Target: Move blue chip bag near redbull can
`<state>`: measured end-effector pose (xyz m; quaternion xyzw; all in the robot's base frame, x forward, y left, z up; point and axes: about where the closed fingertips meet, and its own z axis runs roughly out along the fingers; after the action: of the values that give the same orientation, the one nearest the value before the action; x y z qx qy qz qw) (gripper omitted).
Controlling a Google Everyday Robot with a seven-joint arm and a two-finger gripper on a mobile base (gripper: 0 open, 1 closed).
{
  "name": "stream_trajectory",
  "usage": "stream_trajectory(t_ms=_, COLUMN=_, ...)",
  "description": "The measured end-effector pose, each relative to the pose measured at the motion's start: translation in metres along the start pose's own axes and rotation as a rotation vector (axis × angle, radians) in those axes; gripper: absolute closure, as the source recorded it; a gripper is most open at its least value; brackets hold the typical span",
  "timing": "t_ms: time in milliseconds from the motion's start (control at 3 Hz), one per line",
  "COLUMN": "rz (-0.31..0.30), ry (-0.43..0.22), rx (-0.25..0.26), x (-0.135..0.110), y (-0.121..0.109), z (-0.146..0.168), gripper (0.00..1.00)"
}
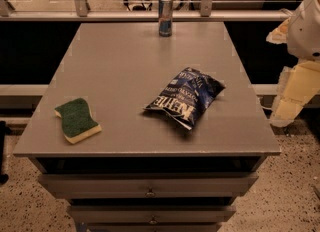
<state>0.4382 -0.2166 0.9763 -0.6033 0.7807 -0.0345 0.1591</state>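
Reaching needed from right edge: gripper (prob. pale part), jaws open. Pinch blue chip bag, ctr-right, mid-crinkle; set beside redbull can, top ctr, gently.

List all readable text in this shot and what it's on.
"KETTLE": white letters on the blue chip bag, seen upside down.
Smaller print on the bag: too blurred to read.
redbull can: markings too blurred to read.
sponge, and gripper beside the table, right side: no text visible.

arm at far right edge; hand hangs below it, pointing down
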Motion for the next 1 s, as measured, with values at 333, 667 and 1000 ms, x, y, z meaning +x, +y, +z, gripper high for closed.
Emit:
stream_trajectory(t_ms=333, rz=0.000, ry=-0.002, rx=0.006, x=-0.001, y=0.000, z=0.000, gripper=0.00)
stream_trajectory(t_ms=667, rz=0.019, ry=-0.041, rx=-0.003, x=-0.003, y=-0.003, z=0.021, gripper=0.00)
stream_trajectory(t_ms=1000, rz=0.072, ry=-0.128, rx=-0.052, x=-0.013, y=-0.012, z=0.067, gripper=0.00)
